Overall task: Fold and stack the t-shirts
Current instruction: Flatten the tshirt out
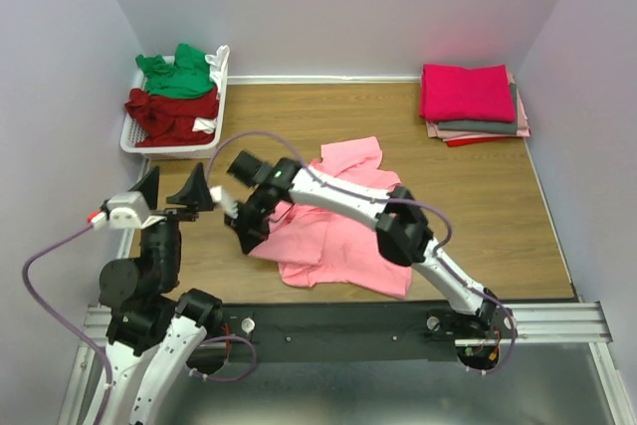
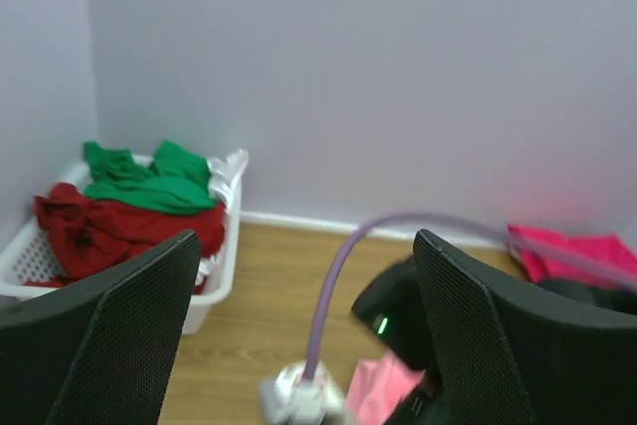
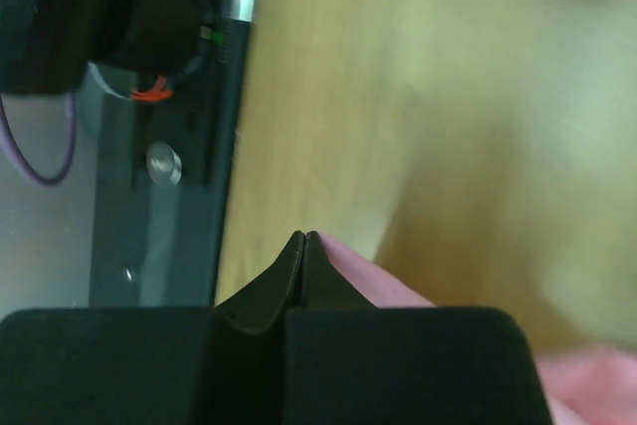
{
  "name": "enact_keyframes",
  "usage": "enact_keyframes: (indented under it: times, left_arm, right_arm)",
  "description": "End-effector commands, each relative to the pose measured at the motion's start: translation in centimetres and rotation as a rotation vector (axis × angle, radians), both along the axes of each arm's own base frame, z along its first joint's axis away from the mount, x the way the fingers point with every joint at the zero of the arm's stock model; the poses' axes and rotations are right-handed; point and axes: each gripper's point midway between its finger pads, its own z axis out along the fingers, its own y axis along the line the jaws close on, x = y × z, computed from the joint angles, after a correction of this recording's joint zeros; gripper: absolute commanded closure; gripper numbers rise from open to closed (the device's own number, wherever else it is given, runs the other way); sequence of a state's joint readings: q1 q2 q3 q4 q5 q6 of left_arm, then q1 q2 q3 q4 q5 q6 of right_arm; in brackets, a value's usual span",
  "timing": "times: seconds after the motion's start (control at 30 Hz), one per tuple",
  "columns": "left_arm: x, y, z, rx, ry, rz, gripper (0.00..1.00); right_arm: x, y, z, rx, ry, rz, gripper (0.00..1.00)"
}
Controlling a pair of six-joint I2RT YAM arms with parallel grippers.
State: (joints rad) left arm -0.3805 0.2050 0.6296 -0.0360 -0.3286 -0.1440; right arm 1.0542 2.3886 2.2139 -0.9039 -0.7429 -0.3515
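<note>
At the far left we see a white slotted basket against the wall, with a green shirt bunched on top of a dark red shirt; both are crumpled. A white scrap shows at the basket's near corner, too small for us to tell whether it is a label.

Just in front of the basket, the left gripper hangs above the wooden table with its two dark fingers spread wide, nothing between them and nothing touching them. A purple cable loops out from that arm to the left.

In the middle we find the pink shirt lying loosely rumpled on the table, one part turned up toward the back. The right arm reaches across it from the right, and the right gripper sits at the shirt's left edge. In the wrist view its fingers are pressed tight together with pink cloth lying against one of them. We cannot tell whether any cloth is caught between the tips.

At the far right corner a folded stack rests well apart from the arms. A magenta shirt is on top, with a grey shirt under it.
</note>
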Motion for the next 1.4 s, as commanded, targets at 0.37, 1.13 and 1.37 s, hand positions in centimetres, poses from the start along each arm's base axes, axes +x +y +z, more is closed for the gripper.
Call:
enact_keyframes:
  times: [0.37,1.13,1.37]
  left_arm:
    - [-1.3,3.2,-0.1,-0.096,-0.030,0.136,0.07]
    - [7.2,-8.2,-7.8,0.162,0.318,-0.306,0.08]
    - [9.6,-11.6,-13.2,0.120,0.504,-0.491,0.09]
  right_arm:
    - [-5.5,1.4,1.0,-0.037,-0.147,0.119,0.09]
    - [21.5,-24.4,4.4,-0.124,-0.148,-0.625,0.07]
    - [19.8,-29.5,4.0,-0.080,-0.102,-0.670,0.06]
